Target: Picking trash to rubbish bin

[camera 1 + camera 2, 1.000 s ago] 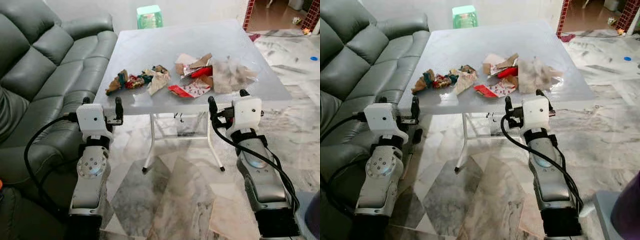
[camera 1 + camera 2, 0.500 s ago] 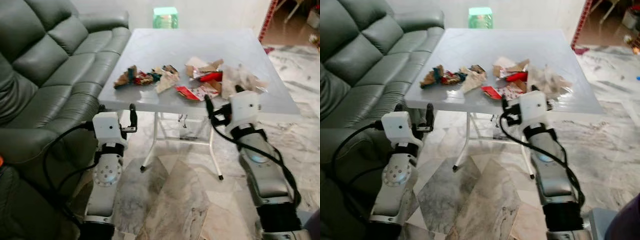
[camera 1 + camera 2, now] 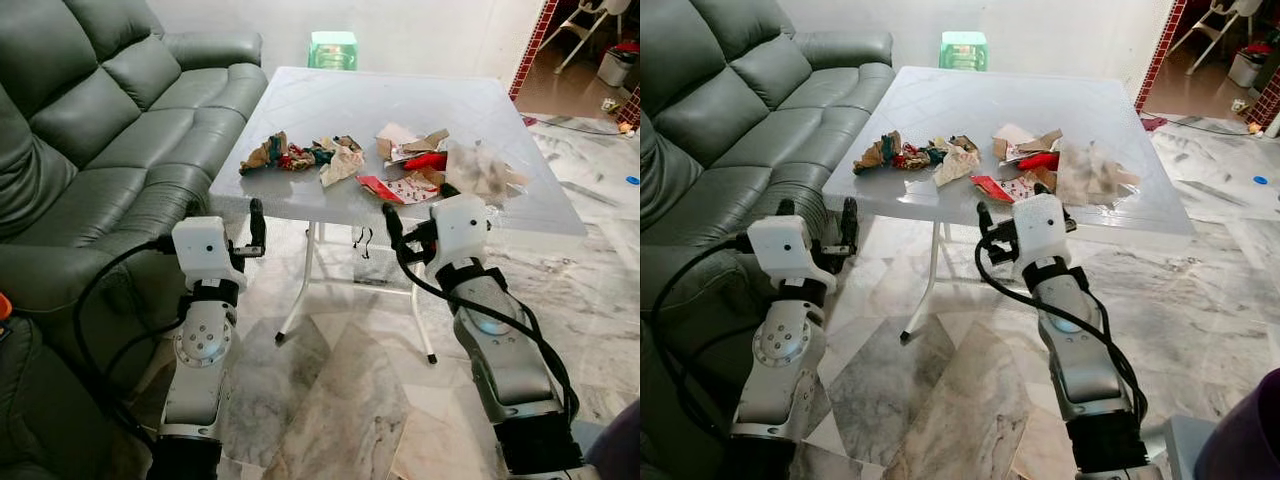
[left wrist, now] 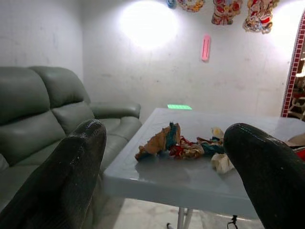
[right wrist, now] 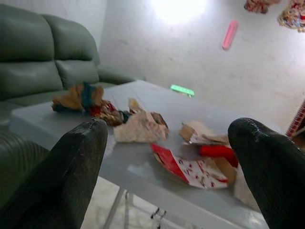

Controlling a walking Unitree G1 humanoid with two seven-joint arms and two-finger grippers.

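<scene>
A grey folding table (image 3: 940, 110) is being viewed from above, with trash strewn along its near half. A brown and teal crumpled wrapper (image 3: 880, 152) is lying at the table's 9 o'clock side, a pale crumpled paper (image 3: 952, 160) just beside it toward 3 o'clock. A red printed wrapper (image 3: 996, 187) is lying near the front edge, torn cardboard pieces (image 3: 1020, 140) behind it at 12 o'clock. The right gripper (image 3: 1025, 212) is being held at the table's front edge, fingers spread. The left gripper (image 3: 818, 208) is being held off the table's 9 o'clock corner, beside a grey sofa (image 3: 730, 110). A green stool (image 3: 965, 48) is standing beyond the table.
</scene>
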